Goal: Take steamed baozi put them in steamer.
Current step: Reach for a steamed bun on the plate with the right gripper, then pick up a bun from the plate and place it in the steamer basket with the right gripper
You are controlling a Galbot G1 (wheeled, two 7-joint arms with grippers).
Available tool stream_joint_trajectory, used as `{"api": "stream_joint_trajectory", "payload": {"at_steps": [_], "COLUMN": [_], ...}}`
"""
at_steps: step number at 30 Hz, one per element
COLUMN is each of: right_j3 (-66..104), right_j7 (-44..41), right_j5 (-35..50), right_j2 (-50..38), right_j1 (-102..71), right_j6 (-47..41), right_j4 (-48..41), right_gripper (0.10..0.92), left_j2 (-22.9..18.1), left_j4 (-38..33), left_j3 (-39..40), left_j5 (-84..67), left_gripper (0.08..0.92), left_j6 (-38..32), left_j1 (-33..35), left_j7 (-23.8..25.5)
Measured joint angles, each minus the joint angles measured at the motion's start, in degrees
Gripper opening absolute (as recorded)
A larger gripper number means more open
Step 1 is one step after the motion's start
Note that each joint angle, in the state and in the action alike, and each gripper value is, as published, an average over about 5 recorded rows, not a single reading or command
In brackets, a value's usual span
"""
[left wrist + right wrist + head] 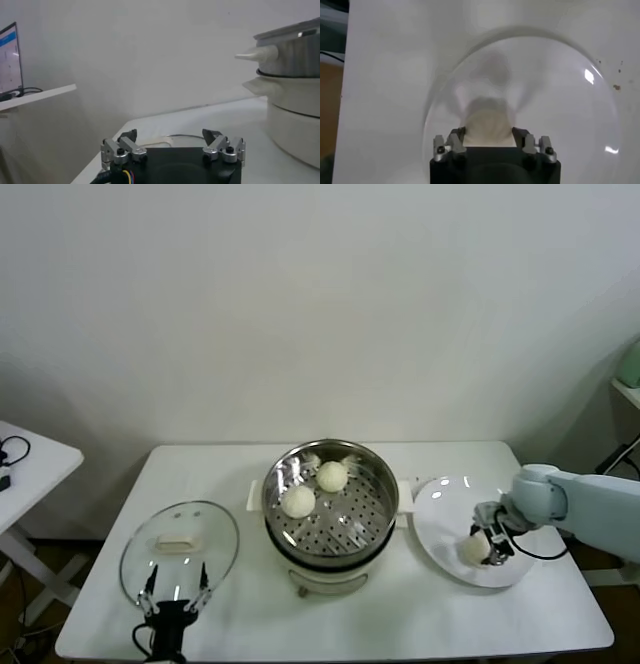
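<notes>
My right gripper [488, 136] pinches a bun [488, 128] on the plate [440, 529]. Two buns [298, 501] sit in the steamer [375, 514]. Left gripper [174, 589] spread, near lid [180, 549].

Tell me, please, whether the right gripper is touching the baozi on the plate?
Touching: the right wrist view shows the right gripper with both fingertips against the sides of the baozi, no gap.

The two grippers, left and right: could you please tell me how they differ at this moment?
The left gripper hangs open and empty at the table's near edge beside the round glass lid; the right gripper sits over the flat white plate with its fingers closed around a small cream-white baozi. Both are black two-finger grippers.
</notes>
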Motion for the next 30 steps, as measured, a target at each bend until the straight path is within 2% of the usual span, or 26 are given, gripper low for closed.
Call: {"api": "stream_joint_trajectory", "payload": {"at_steps": [13, 30], "right_j3": [-4.4, -13.9], "right_j7": [-3.1, -12.6], "right_j5": [3.0, 8.0], "right_j2": [0.6, 9.0], "right_j1": [6.9, 37.4], "right_j6": [2.1, 15.3], "right_j4": [1.5, 7.8], "right_gripper": [0.611, 0.611], "left_j2": [0.0, -0.4], "left_j4": [-0.2, 0.0], "left_j3": [-0.1, -0.2], "left_j5": [0.0, 0.2], "left_gripper": [0.823, 0.823], "left_j6": [-0.4, -0.2], "left_j1": [0.8, 0.4], "left_j7": [-0.3, -0.4]}}
